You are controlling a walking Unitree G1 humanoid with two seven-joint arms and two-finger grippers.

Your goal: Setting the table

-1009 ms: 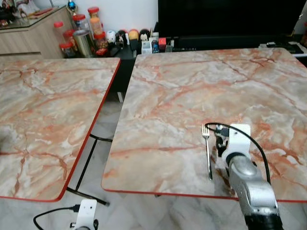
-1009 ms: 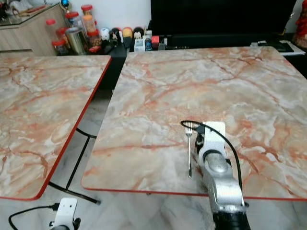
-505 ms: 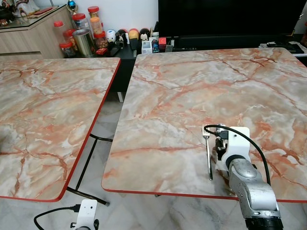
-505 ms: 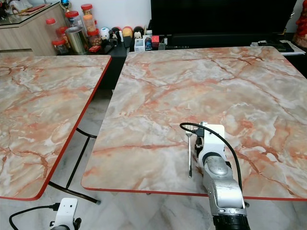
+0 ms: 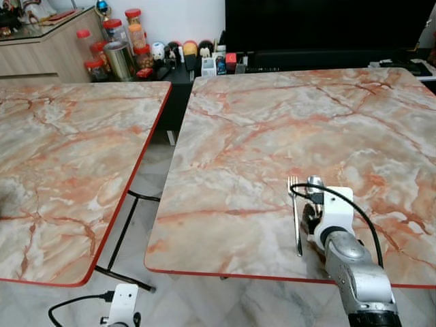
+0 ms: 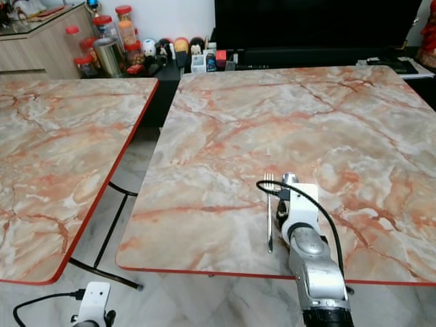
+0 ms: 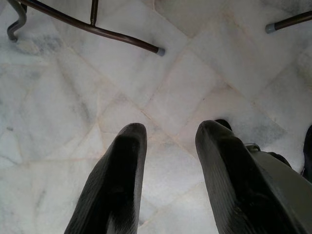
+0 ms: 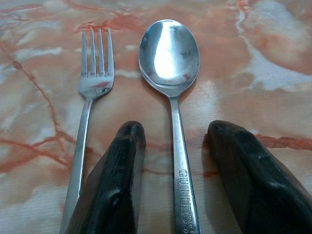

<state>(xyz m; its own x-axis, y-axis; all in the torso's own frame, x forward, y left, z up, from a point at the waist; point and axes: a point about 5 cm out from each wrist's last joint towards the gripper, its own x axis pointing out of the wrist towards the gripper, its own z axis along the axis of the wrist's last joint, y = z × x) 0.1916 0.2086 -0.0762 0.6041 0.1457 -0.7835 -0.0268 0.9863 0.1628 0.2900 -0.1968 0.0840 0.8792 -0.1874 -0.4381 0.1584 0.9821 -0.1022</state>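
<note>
A steel fork (image 8: 90,97) and a steel spoon (image 8: 169,53) lie side by side on the marble table (image 5: 272,129), near its front edge; the spoon is to the right of the fork (image 5: 295,218). My right gripper (image 8: 173,131) is low over the spoon's handle. It is open, with one black finger on each side of the handle. In the eye views my wrist covers most of the spoon, leaving its bowl (image 5: 314,182) showing. My left gripper (image 7: 168,134) hangs open above the pale floor tiles.
A second marble table (image 5: 68,150) stands to the left, with a gap and dark metal legs (image 5: 126,225) between the two. Jars (image 5: 122,48) and small figurines line a low dark shelf at the back, under a black screen (image 5: 320,27).
My right wrist has drawn back a little toward the table's front edge, so more of the spoon's bowl shows beyond it. The fork has stayed in place.
</note>
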